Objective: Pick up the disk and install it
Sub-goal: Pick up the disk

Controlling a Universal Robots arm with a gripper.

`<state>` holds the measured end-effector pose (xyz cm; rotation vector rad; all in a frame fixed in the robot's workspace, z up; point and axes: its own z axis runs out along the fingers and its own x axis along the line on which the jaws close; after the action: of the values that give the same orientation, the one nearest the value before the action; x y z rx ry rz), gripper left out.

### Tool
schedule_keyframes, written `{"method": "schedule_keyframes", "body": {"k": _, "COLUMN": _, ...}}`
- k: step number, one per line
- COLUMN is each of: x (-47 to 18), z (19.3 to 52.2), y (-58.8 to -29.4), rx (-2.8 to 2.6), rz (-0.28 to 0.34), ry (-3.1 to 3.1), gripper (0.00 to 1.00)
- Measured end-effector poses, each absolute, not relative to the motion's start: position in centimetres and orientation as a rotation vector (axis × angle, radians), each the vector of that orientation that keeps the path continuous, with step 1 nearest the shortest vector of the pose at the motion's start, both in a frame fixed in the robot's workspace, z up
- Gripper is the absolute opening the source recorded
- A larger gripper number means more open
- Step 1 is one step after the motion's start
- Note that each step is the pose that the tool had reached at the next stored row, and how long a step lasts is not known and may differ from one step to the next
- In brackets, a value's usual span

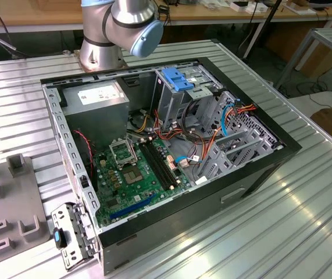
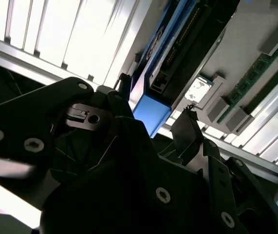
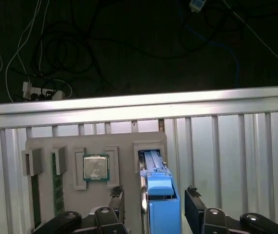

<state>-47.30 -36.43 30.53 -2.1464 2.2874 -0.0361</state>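
In the first wrist view the disk (image 3: 160,202) stands on edge in a slot of a grey holder (image 3: 129,146) that lies on the ribbed metal table (image 3: 226,146), with its blue rail (image 3: 159,187) facing the camera. The gripper (image 3: 154,190) straddles it, its 2 fingers (image 3: 193,197) spread apart with 1 on each side. A thin gap seems to show at both sides, though contact is hard to rule out. The same holder carries a processor chip (image 3: 96,167) and 2 memory sticks (image 3: 57,183). In the second wrist view the disk (image 2: 177,48) runs away from the gripper (image 2: 157,93). In the exterior view the open computer case (image 1: 253,168) lies on the table below the arm (image 1: 125,23).
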Motion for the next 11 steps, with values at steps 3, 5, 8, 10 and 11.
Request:
{"method": "schedule_keyframes", "body": {"k": 3, "x": -47.3, "z": 30.33, "y": -36.43, "rx": -2.144, "rz": -0.034, "ry": 2.288, "gripper": 0.61}}
{"method": "schedule_keyframes", "body": {"k": 5, "x": -47.3, "z": 30.14, "y": -36.43, "rx": -2.142, "rz": -0.033, "ry": 2.289, "gripper": 0.61}}
{"method": "schedule_keyframes", "body": {"k": 8, "x": -47.3, "z": 29.91, "y": -36.15, "rx": -2.135, "rz": -0.033, "ry": 2.296, "gripper": 0.61}}
{"method": "schedule_keyframes", "body": {"k": 10, "x": -47.3, "z": 29.82, "y": -36.04, "rx": -2.132, "rz": -0.034, "ry": 2.299, "gripper": 0.61}}
{"method": "schedule_keyframes", "body": {"k": 11, "x": -47.3, "z": 29.76, "y": -35.96, "rx": -2.131, "rz": -0.034, "ry": 2.3, "gripper": 0.61}}
